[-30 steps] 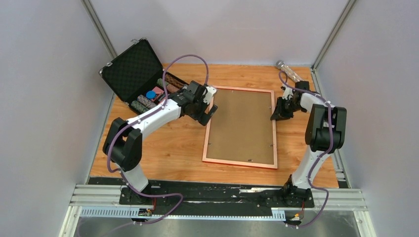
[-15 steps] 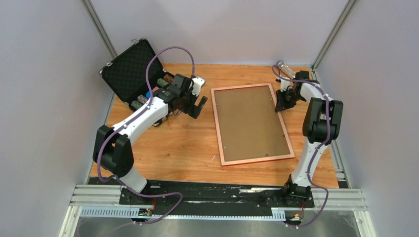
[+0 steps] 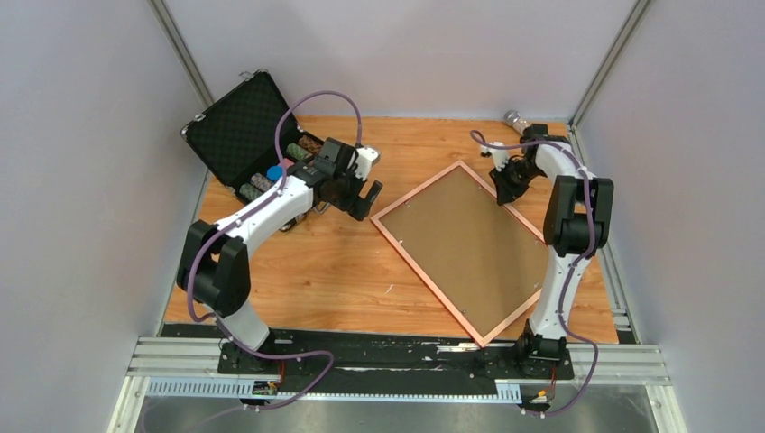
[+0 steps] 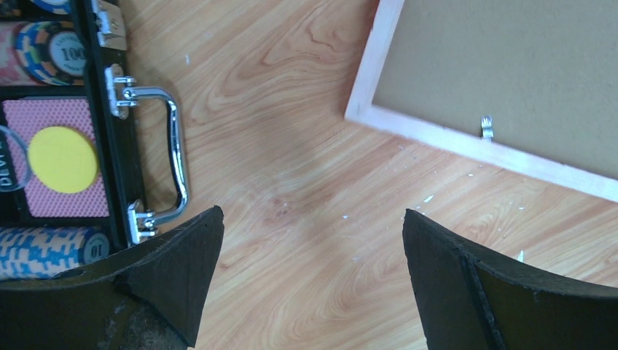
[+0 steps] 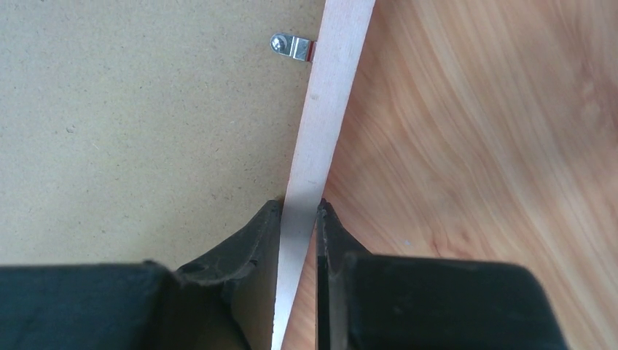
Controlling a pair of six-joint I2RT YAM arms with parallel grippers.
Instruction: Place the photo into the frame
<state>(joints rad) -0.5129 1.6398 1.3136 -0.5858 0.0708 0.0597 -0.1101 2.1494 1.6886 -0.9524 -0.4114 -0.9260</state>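
Pinkish-copper thin rectangular frame lies face-down, skewed on the wooden surface. The right claw pinches its far rail; the left claw gapes empty. Risk: the edge-only pinch slips and the frame swings overboard.

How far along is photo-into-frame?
Done: nothing confirmable. The frame lies back up on the table with the brown backing board seated in it. No photo shows in any view, so whether it is inside cannot be told. In hand: the right gripper is shut on the frame's rim; the left gripper hangs open over the table beside the case. Left: confirm or insert the photo.
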